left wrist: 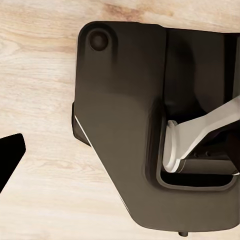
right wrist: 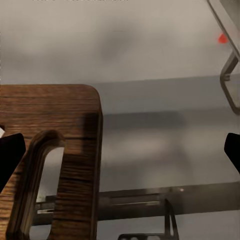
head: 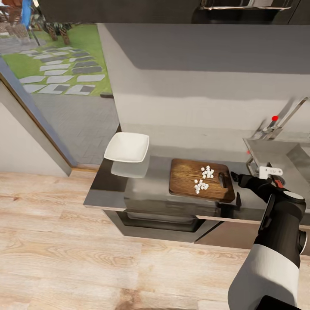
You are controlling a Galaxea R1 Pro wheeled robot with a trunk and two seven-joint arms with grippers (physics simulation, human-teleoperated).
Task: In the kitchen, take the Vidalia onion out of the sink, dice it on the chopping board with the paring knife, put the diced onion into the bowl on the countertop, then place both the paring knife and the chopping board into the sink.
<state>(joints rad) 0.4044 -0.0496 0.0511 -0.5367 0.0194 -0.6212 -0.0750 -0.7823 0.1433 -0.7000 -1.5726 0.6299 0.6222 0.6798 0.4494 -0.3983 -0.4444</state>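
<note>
The brown chopping board [head: 189, 183] lies on the glossy grey countertop [head: 107, 191], and two small heaps of white diced onion [head: 204, 178] rest on it. In the right wrist view the board's slot handle end [right wrist: 75, 150] is close below. My right gripper [head: 237, 187] [right wrist: 120, 155] hovers open at that right end of the board, holding nothing. The white bowl [head: 127, 147] stands on the counter left of the board, empty. The steel sink [head: 275, 150] with its red-knobbed tap [head: 274, 118] is to the right. The paring knife is hidden. My left gripper [left wrist: 120, 155] hangs open over the floor.
A grey wall rises behind the counter, and dark upper cabinets [head: 172, 10] hang above. An appliance front [head: 159, 219] sits under the worktop. Wood floor [head: 64, 249] spreads in front, with a glass door to the garden at left. My own dark base [left wrist: 130, 120] is below the left arm.
</note>
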